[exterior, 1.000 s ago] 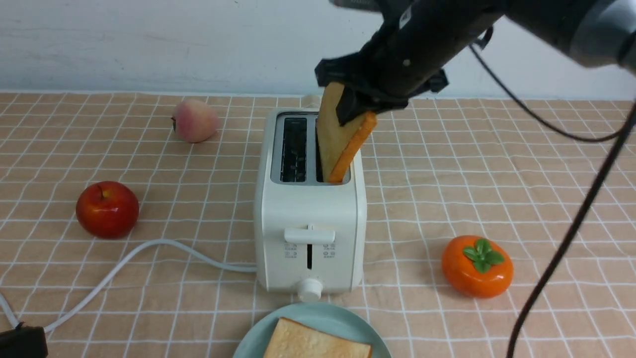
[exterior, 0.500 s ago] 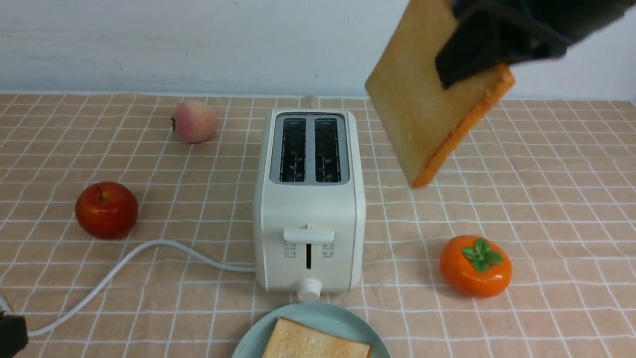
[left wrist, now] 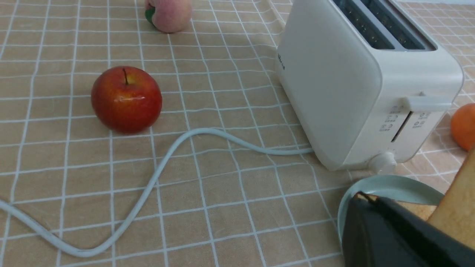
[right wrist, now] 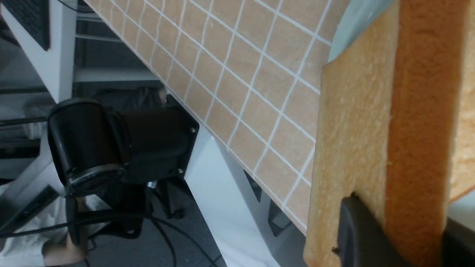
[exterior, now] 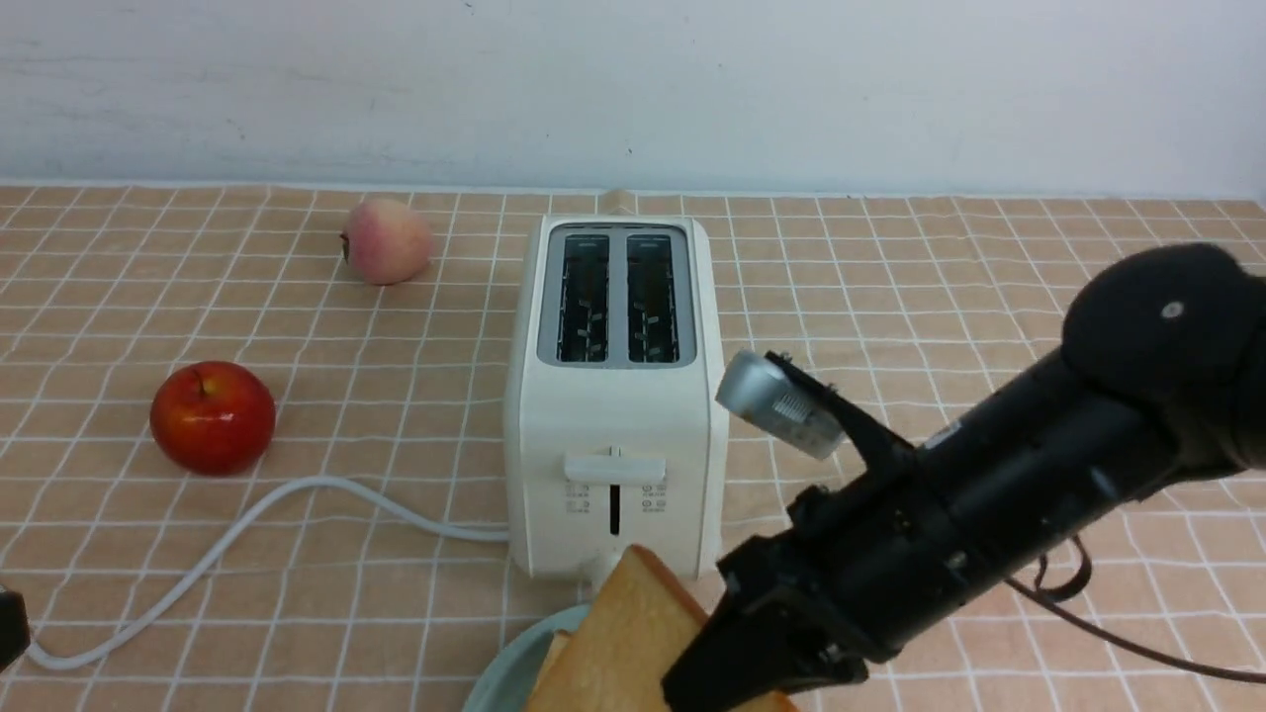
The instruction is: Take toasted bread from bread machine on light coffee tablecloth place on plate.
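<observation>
My right gripper (exterior: 727, 667) is shut on a slice of toasted bread (exterior: 623, 633), which it holds tilted just above the mint-green plate (exterior: 499, 677) at the table's front edge. In the right wrist view its fingers (right wrist: 362, 230) clamp the slice (right wrist: 356, 141) on both faces. A second slice (left wrist: 417, 210) lies flat on the plate (left wrist: 389, 182). Both slots of the cream bread machine (exterior: 613, 396) are empty; it stands behind the plate on the light coffee tablecloth (exterior: 890, 277). My left gripper (left wrist: 362, 196) is shut on nothing and hovers high, well to the left of the plate.
A red apple (exterior: 213, 415) and a peach (exterior: 386, 240) lie left of the toaster, and its white cord (exterior: 297, 494) trails to the front left. An orange persimmon (left wrist: 464, 126) sits to the toaster's right, behind my right arm. The table's front edge (right wrist: 237, 159) runs just beside the plate.
My right gripper lifted the slice out of the toaster's right slot, swung it up and to the right, then brought it down to the front over the plate.
</observation>
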Motion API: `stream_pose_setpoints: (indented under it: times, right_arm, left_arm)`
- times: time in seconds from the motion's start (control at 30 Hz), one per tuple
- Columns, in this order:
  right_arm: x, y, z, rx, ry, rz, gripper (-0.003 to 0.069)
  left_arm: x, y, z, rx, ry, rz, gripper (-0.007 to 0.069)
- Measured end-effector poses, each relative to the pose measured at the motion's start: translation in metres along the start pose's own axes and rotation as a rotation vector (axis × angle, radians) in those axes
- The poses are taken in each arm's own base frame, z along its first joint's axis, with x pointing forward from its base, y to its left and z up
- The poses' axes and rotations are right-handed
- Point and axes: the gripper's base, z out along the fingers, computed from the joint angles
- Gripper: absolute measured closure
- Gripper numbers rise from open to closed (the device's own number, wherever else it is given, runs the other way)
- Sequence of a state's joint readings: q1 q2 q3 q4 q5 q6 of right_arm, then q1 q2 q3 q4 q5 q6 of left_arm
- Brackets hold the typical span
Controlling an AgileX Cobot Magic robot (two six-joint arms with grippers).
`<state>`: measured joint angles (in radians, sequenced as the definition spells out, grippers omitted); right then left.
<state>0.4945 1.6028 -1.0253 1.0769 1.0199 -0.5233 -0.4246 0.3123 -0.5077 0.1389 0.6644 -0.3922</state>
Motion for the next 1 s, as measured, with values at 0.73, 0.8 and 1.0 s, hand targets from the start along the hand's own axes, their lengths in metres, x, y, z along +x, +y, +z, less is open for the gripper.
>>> stream_pose_setpoints:
  times: [0.73, 0.8, 1.0]
  right_arm:
    - [-0.022, -0.045, -0.032, 0.321, -0.045, -0.048, 0.0246]
    - [-0.022, -0.042, -0.06, 0.404, -0.046, -0.027, 0.0263]
    - [-0.002, 0.001, -0.151, 0.639, -0.22, -0.044, 0.0471]
  left_arm:
    - [0.0, 0.0, 0.0, -0.004, -0.002, -0.004, 0.0638]
    - [0.0, 0.0, 0.0, -0.004, -0.002, -0.004, 0.0638]
    - [0.0, 0.0, 0.0, -0.005, -0.002, -0.004, 0.0638]
